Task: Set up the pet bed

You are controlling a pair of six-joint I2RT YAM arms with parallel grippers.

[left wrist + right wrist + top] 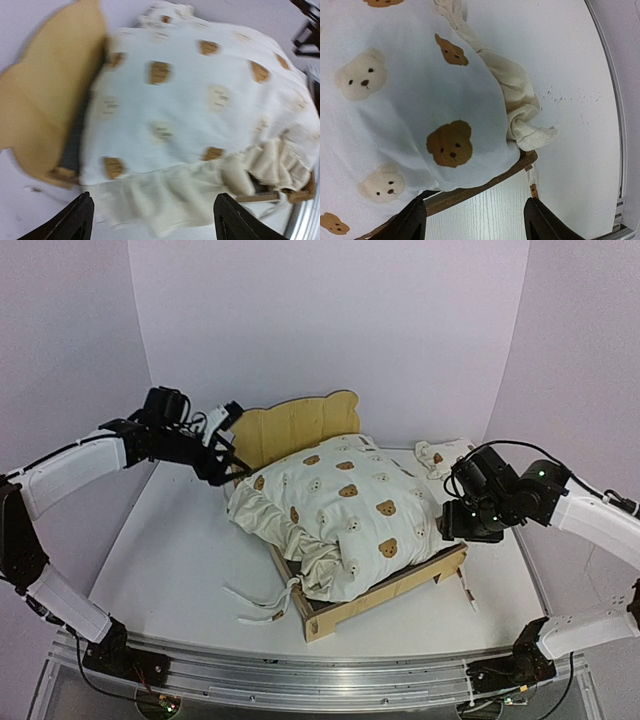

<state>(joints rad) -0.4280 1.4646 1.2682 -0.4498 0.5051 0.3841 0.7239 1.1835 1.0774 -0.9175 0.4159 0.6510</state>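
The pet bed's plywood frame [400, 592] stands mid-table, its bear-ear headboard [295, 425] at the back. The cream bear-print mattress cushion [345, 510] lies on it askew, its ruffle spilling over the left side. My left gripper [228, 455] is open and empty, just left of the cushion's ruffled edge [165, 200] near the headboard [45, 110]. My right gripper [452, 525] is open and empty beside the bed's right side, over the frame rail [485, 185] and the cushion [410, 100].
A small matching bear-print pillow [443, 455] lies on the table at the back right behind the right arm. White tie strings [260, 610] trail from the cushion at the front left. Purple walls close in the back and both sides.
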